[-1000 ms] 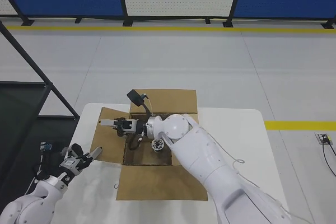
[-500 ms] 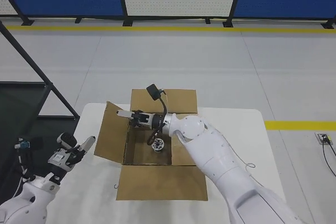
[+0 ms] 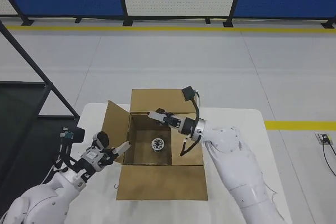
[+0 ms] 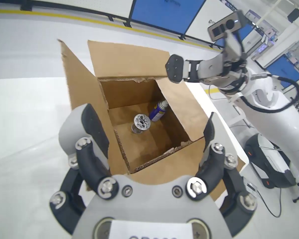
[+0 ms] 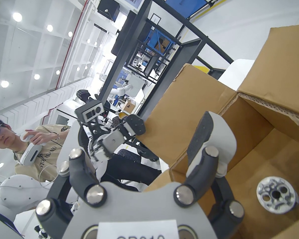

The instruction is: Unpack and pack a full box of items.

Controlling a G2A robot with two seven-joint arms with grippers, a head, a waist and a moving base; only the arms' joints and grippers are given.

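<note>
While both arms are at the open cardboard box [image 3: 140,157] on the white bench [image 3: 249,120], neither pair of jaws grips anything. The left jaws are spread wide just outside the box's near-left corner. The left flap [image 3: 116,131] stands upright right ahead of them, so close that I cannot tell whether a fingertip touches the cardboard. Beyond them, down on the box floor, a metal spool [image 4: 141,123] stands on end with its drilled flange facing up. Farther off, a blue spray can [image 4: 158,110] leans tilted against the right wall near the far corner, pale cap uppermost. The right jaws are also spread wide and empty, held above the far rim of the opening. The far flap [image 3: 163,101] leans outward just beside them, and the right flap [image 3: 193,158] lies flat beneath their arm. The spool sits below and ahead of them, well apart from either fingertip. The near flap [image 3: 159,182] is folded outward above the bench, across the opening from the right jaws and just beside the left jaws.
</note>
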